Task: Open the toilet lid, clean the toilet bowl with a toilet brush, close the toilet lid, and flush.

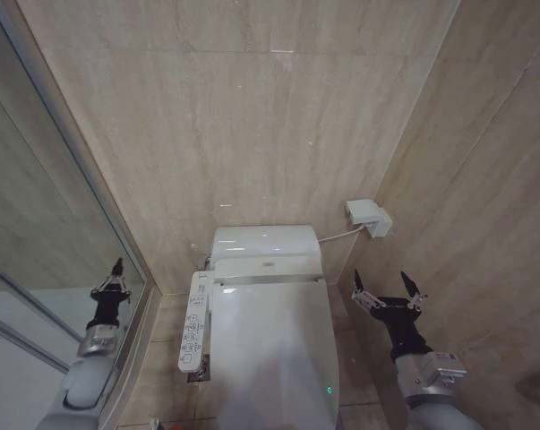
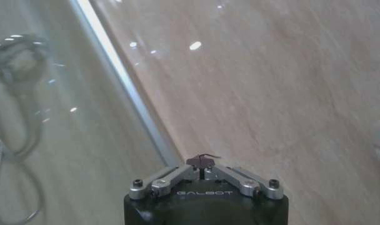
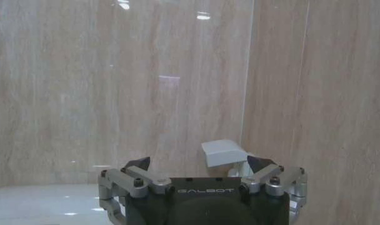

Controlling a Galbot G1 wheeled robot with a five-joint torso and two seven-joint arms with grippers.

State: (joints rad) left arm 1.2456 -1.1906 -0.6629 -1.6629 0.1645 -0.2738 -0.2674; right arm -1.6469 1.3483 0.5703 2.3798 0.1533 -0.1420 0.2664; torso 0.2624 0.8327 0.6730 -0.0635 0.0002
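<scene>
The toilet lid (image 1: 274, 345) lies shut over the bowl, glossy white, with a small green light near its front right. The toilet bowl itself is hidden under it, with the white button panel (image 1: 194, 321) along its left side. The toilet brush is out of view. My left gripper (image 1: 115, 273) is held up left of the toilet, beside the glass partition, its fingers shut to a point (image 2: 202, 162). My right gripper (image 1: 389, 291) is held up right of the toilet, close to the side wall, its two fingers spread wide and nothing between them.
The white tank unit (image 1: 265, 244) stands against the beige tiled back wall. A white wall box (image 1: 368, 217) with a cable sits to its right. A glass shower partition (image 1: 46, 269) runs along the left, with a shower hose (image 2: 15, 122) behind it. Narrow floor strips flank the toilet.
</scene>
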